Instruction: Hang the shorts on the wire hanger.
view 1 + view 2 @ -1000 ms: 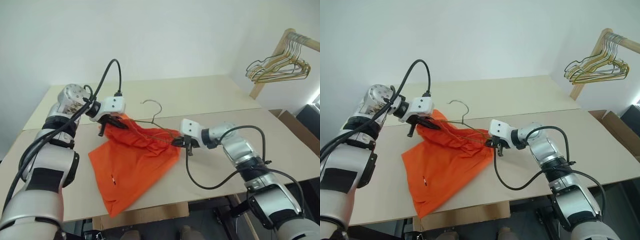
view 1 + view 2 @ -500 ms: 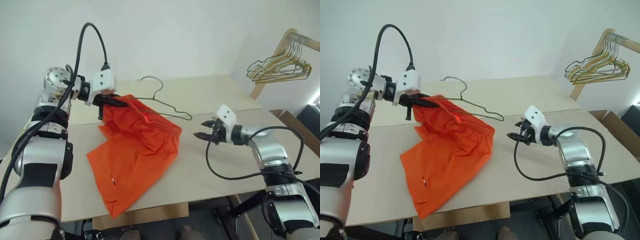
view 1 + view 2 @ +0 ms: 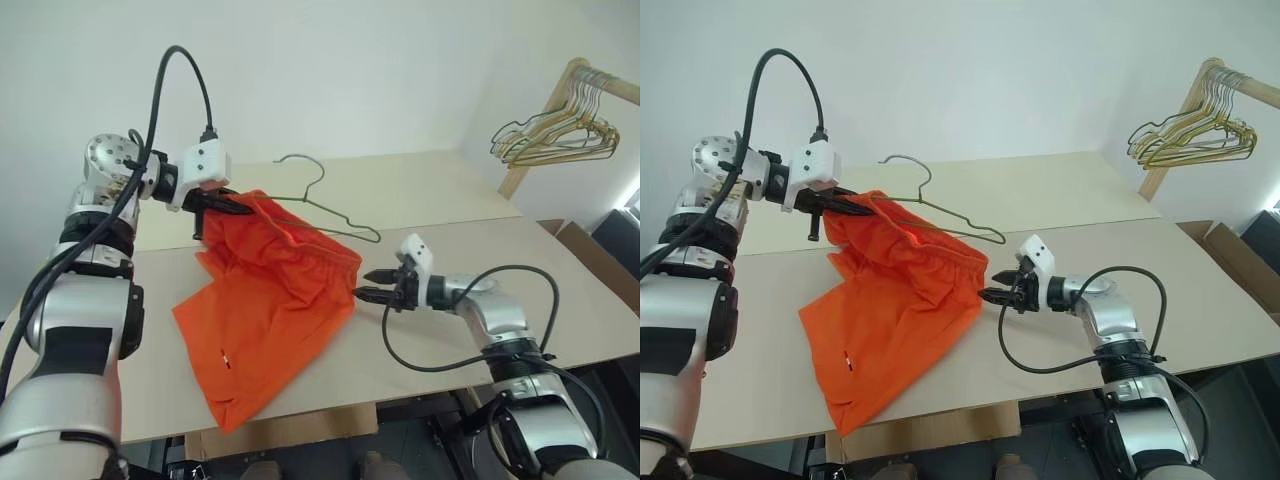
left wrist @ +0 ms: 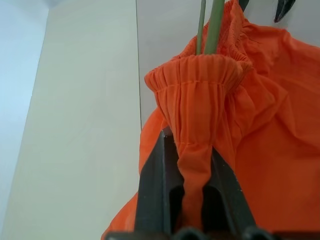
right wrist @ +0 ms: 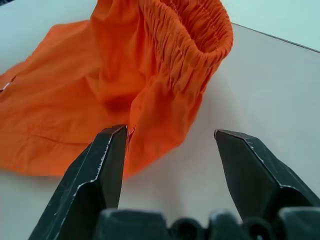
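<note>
Evidently the left claw (image 3: 240, 208) pinches the shorts (image 3: 270, 300) by the waistband, lifting one corner off the table (image 3: 450, 200) so the hanger (image 3: 325, 205) stays threaded; the right claw (image 3: 368, 283), spread empty, moves in toward the waistband's free end.

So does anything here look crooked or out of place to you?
Yes. The thin olive-green wire hanger sits askew: one end is buried in the gathered waistband of the bright orange fabric shorts, the other pokes out bare. The left tool holds that waistband corner up, so the shorts droop lopsided onto the pale wooden table.
</note>
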You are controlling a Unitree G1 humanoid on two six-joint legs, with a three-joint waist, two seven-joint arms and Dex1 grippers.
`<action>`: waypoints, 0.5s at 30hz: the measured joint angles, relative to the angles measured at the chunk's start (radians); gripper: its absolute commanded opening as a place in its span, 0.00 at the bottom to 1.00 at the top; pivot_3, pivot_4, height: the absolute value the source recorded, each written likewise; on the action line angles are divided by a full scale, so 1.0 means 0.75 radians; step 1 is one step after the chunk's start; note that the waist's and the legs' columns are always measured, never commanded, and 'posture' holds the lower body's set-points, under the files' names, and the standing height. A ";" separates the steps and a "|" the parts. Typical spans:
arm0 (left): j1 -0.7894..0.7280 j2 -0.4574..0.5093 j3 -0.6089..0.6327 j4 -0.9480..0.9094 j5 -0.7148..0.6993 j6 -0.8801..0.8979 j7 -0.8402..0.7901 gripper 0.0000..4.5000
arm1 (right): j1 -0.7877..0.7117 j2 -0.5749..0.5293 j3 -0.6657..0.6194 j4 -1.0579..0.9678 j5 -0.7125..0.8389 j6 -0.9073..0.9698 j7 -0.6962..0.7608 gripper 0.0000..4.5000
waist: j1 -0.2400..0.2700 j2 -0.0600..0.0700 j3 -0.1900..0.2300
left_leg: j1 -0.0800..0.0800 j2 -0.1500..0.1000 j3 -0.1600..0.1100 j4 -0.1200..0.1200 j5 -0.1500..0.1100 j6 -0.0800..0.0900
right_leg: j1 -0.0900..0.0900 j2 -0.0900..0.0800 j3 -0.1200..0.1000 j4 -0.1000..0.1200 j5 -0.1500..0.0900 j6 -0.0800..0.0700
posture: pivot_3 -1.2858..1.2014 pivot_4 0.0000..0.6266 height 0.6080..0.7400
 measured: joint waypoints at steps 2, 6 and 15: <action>0.000 0.001 0.000 0.000 0.000 0.000 0.000 0.00 | -0.024 0.029 0.006 0.056 -0.001 -0.008 -0.006 0.73 | 0.002 0.000 0.000 | -0.001 0.000 0.000 0.000 0.000 0.000 | 0.000 0.000 -0.001 0.001 0.000 0.000 | 0.55 0.00 1.00; 0.001 0.004 0.001 0.000 0.000 -0.001 0.001 0.00 | -0.058 0.066 -0.002 0.144 0.028 -0.004 0.009 0.73 | 0.003 0.000 0.000 | -0.003 0.000 -0.001 0.000 0.000 0.000 | 0.000 -0.001 -0.001 0.000 0.000 0.000 | 0.55 0.00 1.00; 0.005 0.006 0.005 0.000 0.000 -0.002 0.016 0.00 | -0.120 0.091 -0.023 0.260 0.052 0.118 0.018 0.14 | 0.003 0.000 0.000 | -0.003 0.000 -0.003 0.000 0.000 0.000 | 0.000 -0.001 -0.003 0.001 0.000 0.001 | 0.55 0.00 1.00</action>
